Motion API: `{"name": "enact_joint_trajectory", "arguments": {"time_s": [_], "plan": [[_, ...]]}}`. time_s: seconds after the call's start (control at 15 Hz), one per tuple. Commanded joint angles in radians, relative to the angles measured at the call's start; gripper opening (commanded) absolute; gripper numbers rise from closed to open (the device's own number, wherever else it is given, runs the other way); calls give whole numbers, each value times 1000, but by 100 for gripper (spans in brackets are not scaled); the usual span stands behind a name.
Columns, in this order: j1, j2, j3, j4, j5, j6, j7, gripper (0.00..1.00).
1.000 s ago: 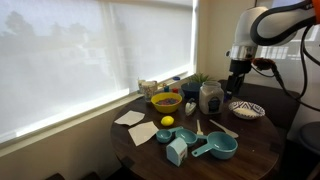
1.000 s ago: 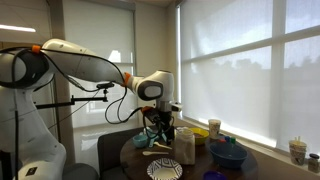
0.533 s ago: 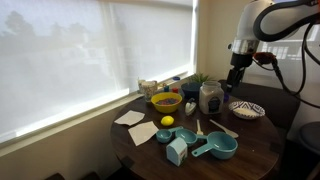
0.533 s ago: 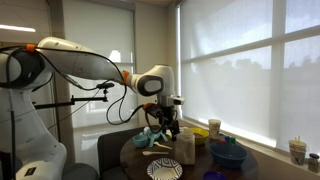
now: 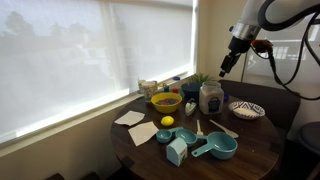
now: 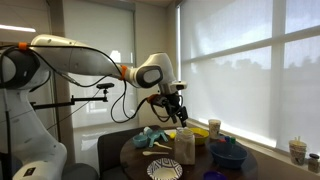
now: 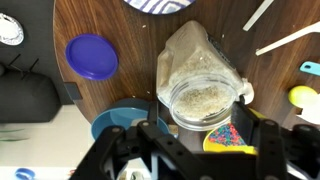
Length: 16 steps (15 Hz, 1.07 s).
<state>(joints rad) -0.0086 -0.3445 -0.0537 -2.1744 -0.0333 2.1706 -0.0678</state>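
Jar (image 7: 205, 95): clear plastic, roundish, upright with its mouth open to the top. It is partly filled with pale, grainy matter. It is seen right of centre in the wrist view and stands on the round, dark wooden table (image 7: 110, 20).

Relation noted: the jar lies almost straight below the gripper (image 7: 200, 142), a little toward the top of the wrist frame, with its long axis vertical. In both exterior views a small gap of air is seen between them. The gripper (image 5: 222, 70) hangs tilted in the upper right, and the jar (image 5: 210, 98) sits below it and slightly left. From the other side the gripper (image 6: 180, 112) is found above the jar (image 6: 186, 147).

Claw: jaws set apart, dark fingers at both sides of the lower wrist frame. Nothing is held between them and nothing is touched.

Around the jar:
- Flat, round blue lid (image 7: 92, 56), smooth, lying apart at upper left.
- Blue bowl (image 7: 120, 120), just beside the jar at lower left.
- Patterned plate (image 5: 246, 109), near the jar at the top frame edge.
- Lemon (image 5: 167, 121), matte yellow, well apart at the right frame edge.
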Motion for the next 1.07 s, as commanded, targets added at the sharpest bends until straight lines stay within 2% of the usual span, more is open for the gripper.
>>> {"name": "enact_joint_trajectory", "arguments": {"time_s": [0.0, 0.33, 0.53, 0.6, 0.8, 0.87, 1.0], "plan": [[6, 60, 7, 26, 3, 107, -30, 51], [31, 123, 9, 32, 38, 182, -68, 57], [44, 150, 9, 33, 61, 202, -86, 66], [47, 157, 8, 32, 71, 202, -94, 62], [43, 172, 10, 30, 72, 192, -103, 58], [41, 173, 9, 30, 76, 191, -107, 45], [40, 173, 8, 32, 79, 191, -109, 42]]}}
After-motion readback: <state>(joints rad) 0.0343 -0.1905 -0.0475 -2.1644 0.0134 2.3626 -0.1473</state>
